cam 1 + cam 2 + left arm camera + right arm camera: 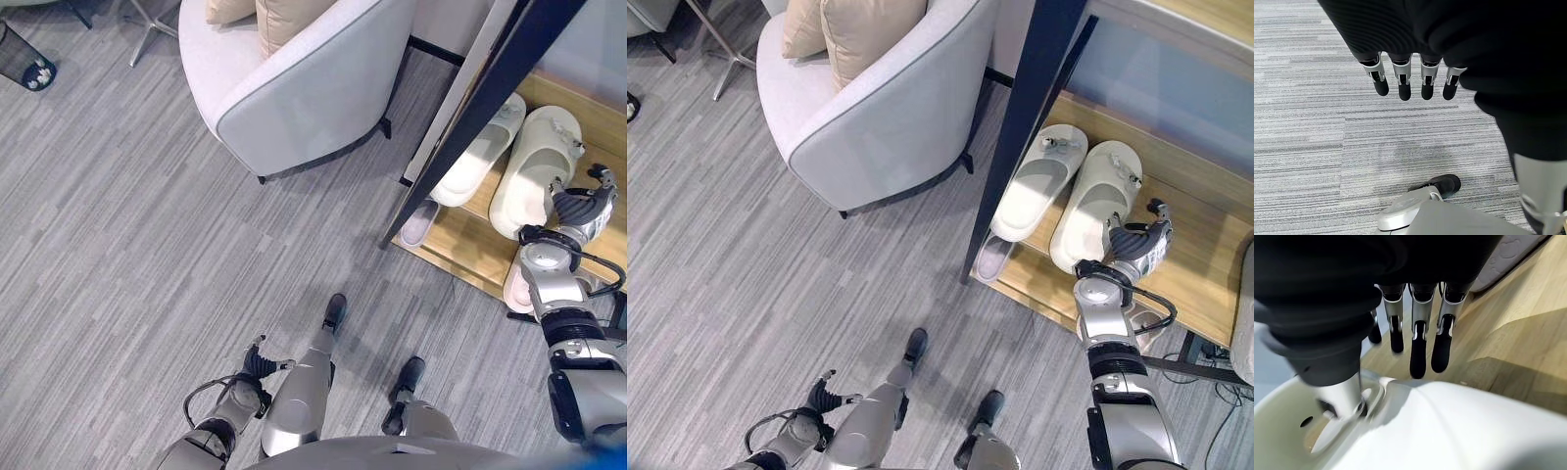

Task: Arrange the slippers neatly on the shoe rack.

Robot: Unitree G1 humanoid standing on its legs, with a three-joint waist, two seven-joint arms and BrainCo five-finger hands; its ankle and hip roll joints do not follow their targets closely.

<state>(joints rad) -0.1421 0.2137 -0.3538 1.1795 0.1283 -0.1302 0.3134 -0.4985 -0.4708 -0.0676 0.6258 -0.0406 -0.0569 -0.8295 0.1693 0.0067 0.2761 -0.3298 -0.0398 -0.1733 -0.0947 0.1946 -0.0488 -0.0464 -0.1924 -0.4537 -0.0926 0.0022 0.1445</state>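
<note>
Two cream slippers lie side by side on the wooden shoe rack shelf (1205, 255), toes pointing away from me: the left slipper (1038, 181) and the right slipper (1099, 204). My right hand (1136, 240) is at the heel end of the right slipper (1449, 431). Its fingers (1418, 347) reach fairly straight past the slipper over the wood, and its thumb (1344, 391) rests against the slipper's upper. My left hand (257, 367) hangs low over the grey floor, its fingers (1404, 83) straight and holding nothing.
A dark slanted post (480, 108) of the rack crosses in front of the slippers. On the lower shelf lie a grey slipper (419, 223) and another pale one (517, 284). A light grey armchair (294, 78) with beige cushions stands left of the rack. A black bin (24, 59) sits at the far left.
</note>
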